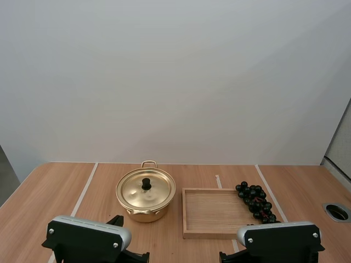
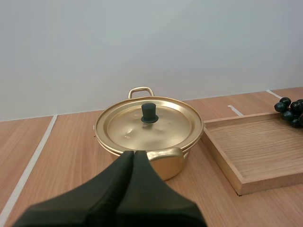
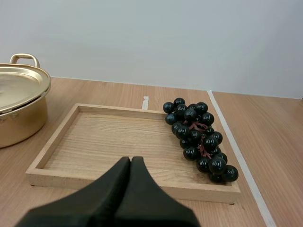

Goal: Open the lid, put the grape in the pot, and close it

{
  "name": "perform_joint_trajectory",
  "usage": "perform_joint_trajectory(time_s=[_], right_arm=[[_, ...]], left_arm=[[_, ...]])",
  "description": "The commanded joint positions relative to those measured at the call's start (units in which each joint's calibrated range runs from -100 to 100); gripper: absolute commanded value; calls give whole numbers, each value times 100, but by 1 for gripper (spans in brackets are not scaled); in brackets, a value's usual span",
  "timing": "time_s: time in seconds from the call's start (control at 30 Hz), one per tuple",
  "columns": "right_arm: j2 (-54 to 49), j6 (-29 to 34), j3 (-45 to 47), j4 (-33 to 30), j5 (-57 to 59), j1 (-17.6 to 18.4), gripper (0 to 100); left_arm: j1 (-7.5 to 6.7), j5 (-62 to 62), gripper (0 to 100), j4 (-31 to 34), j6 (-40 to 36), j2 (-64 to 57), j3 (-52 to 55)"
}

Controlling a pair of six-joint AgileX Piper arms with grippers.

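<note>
Work opens with the lid, I'd say: the round golden metal lid [image 2: 142, 128] sits flat on the shallow golden pot [image 3: 19, 125], its small black knob [image 2: 149, 113] upright at the centre. The left gripper [image 2: 134, 153] hangs just short of the pot's near handle [image 2: 165, 158], fingers pressed together on nothing. It needs to spread them, rise over the rim and come down square on the knob, pinching its narrow stem rather than the slippery dome. Lifting straight up should keep the pot from sliding. The bunch of dark, glossy grapes [image 3: 199, 137] lies along the right edge of the pale wooden tray [image 3: 113, 142], beside the pot. The right gripper [image 3: 131, 160], likewise closed and empty, hovers before the tray.
</note>
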Motion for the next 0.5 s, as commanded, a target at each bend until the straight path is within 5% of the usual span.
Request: perform_joint_trajectory(time_s=[0.0, 0.47], right_arm=[[-43, 48, 0, 7, -152, 4, 0], [-43, 60, -78, 299, -205, 4, 0]], left_arm=[[-12, 22, 0, -138, -44, -28, 13], [-12, 66, 0, -139, -44, -28, -22]])
